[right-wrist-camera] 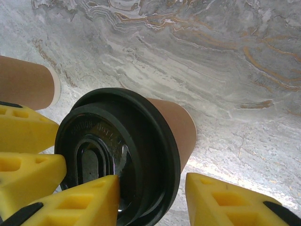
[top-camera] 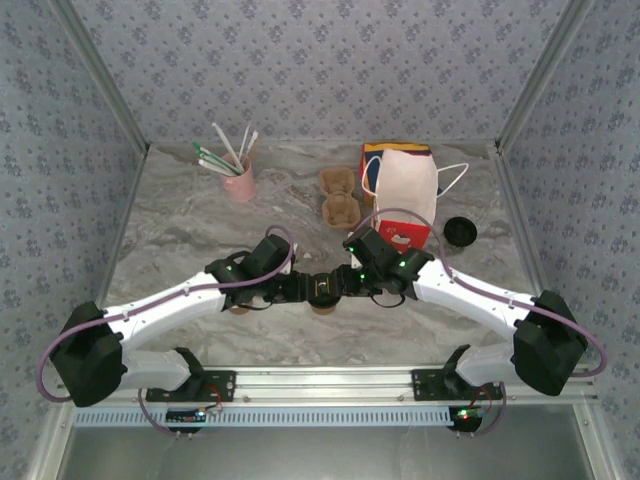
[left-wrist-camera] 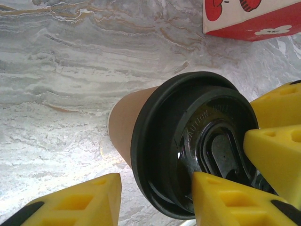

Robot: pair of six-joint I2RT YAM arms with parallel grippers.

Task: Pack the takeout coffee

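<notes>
While between pincers [left-wrist-camera: 153,200] [right-wrist-camera: 150,200], takeout coffee [top-camera: 323,290], hemmed.

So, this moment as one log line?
phase: grasp | left gripper: open around lid | right gripper: open around lid | coffee: between both, lid on

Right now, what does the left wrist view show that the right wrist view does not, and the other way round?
The left wrist view has the corner of a red printed box at its top right. The right wrist view has a second tan paper cup at its left edge. Both show the takeout coffee with its black lid, the marble table, and yellow pincer fingers close around that lid.
</notes>
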